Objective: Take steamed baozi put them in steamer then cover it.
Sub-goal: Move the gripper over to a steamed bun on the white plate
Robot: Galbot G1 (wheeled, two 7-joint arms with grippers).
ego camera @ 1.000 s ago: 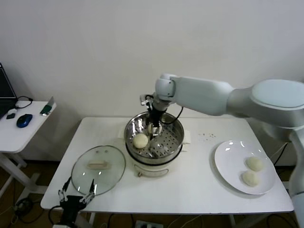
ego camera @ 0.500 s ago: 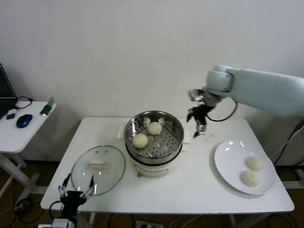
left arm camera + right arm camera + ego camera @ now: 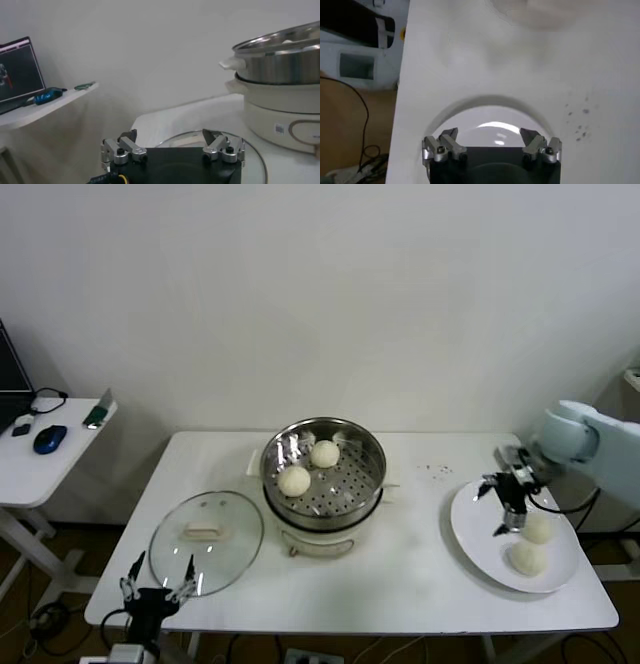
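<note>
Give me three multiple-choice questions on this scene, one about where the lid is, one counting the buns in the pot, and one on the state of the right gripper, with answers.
1. Where is the lid?
A. On the steamer
B. Flat on the table, on the steamer's left
C. On the plate

2. How many baozi are in the steamer?
A. Two
B. Four
C. None

3. What state is the right gripper in?
A. Shut on a baozi
B. Open and holding nothing, over the plate
C. Shut on the lid

Answers:
1 B: the lid lies on the table, and the steamer is uncovered.
2 A: one baozi and a second sit on its tray; two more lie on the plate.
3 B: its fingers stand apart with nothing between them.
</note>
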